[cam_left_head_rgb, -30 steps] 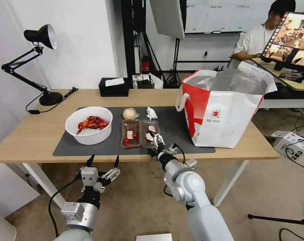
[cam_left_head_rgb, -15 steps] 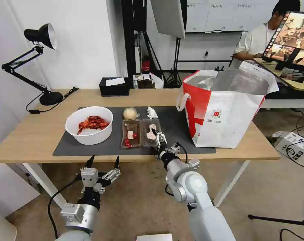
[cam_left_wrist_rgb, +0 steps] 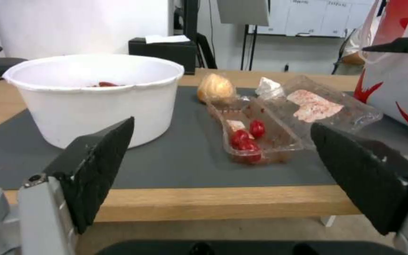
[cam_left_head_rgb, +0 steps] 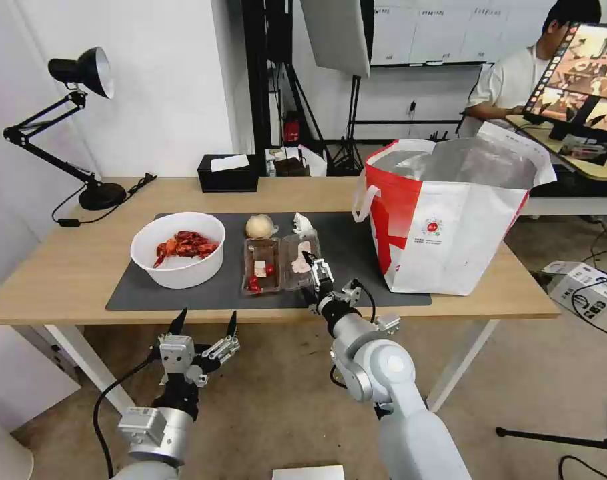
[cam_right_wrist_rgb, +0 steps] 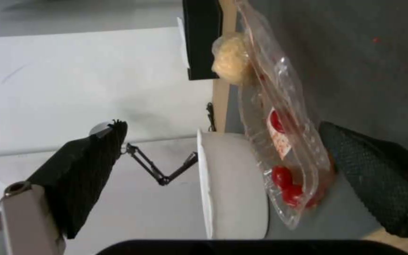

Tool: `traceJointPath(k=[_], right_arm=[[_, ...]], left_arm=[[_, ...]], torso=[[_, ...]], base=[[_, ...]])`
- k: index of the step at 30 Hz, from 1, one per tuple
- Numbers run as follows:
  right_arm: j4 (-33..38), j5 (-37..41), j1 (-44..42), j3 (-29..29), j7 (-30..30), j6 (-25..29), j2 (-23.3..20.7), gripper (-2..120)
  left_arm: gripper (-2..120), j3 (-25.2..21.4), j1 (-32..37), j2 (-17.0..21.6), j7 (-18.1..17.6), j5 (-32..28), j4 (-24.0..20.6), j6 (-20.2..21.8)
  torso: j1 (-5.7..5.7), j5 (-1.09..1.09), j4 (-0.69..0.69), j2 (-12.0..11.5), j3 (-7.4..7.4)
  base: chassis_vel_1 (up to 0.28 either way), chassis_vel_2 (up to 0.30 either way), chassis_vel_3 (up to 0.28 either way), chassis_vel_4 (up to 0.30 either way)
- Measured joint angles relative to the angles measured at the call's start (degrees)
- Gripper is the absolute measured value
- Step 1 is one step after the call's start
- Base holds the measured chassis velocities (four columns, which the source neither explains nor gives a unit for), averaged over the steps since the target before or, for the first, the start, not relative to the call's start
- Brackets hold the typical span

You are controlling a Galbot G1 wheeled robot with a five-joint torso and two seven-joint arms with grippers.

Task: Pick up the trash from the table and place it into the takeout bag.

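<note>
Black, wedge-shaped fingers of the left gripper point(cam_left_head_rgb: 205, 325) stand spread wide apart with nothing between them, held above and in front of the near edge of the table point(cam_left_head_rgb: 63, 267). The right gripper point(cam_left_head_rgb: 315, 272) reaches over that edge to the clear hinged plastic food tray point(cam_left_head_rgb: 279, 265); its fingers are apart, one under the tray's right half and one above and clear of it, and that half is tilted up off the dark-grey mat point(cam_left_head_rgb: 203, 283). Whether the lower finger touches the plastic cannot be told. The tray's left half lies flat on the mat and holds several red scraps; the raised half carries a pale pink-and-white patch.

Left of the tray, on the same mat, stands the white round bowl point(cam_left_head_rgb: 178, 249) with red crayfish shells inside. Just behind the tray lie the beige lump point(cam_left_head_rgb: 259, 226) and, to its right, the crumpled white tissue point(cam_left_head_rgb: 303, 224). At the table's right end stands the takeout bag point(cam_left_head_rgb: 450, 217), upright and open-mouthed, silver lining showing, its left corner resting on the mat.

Farther back on the tabletop sit a black tissue box point(cam_left_head_rgb: 228, 173) and, at the far left, a black desk lamp point(cam_left_head_rgb: 63, 127).
</note>
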Motion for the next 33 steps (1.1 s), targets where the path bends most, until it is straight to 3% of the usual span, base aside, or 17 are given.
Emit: traceJointPath(k=[17, 25, 29, 33], right_arm=[[-1.1, -1.1, 7.2, -1.2, 0.8, -0.5, -2.1, 100], [-4.2, -0.7, 12.2, -4.8, 5.3, -3.0, -1.4, 100], [-6.5, -0.9, 16.0, -7.0, 12.1, -8.3, 1.0, 100], [-7.8, -0.6, 18.1, -8.2, 16.0, -10.1, 1.2, 100]], left_arm=[[100, -0.2, 0.1, 0.3, 0.0, -0.1, -0.2, 0.0], [100, -0.3, 0.2, 0.4, 0.0, -0.2, -0.3, 0.0], [100, -0.7, 0.6, 0.9, -0.1, -0.2, -0.4, 0.0], [100, -0.7, 0.6, 1.0, -0.1, -0.2, -0.4, 0.0]], torso=[[0.0, 0.0, 0.0, 0.0, 0.0], [0.0, -0.01, 0.0, 0.0, 0.0], [0.0, -0.01, 0.01, 0.0, 0.0], [0.0, -0.01, 0.01, 0.0, 0.0]], base=[[0.0, 0.0, 0.0, 0.0], [0.0, 0.0, 0.0, 0.0], [0.0, 0.0, 0.0, 0.0], [0.0, 0.0, 0.0, 0.0]])
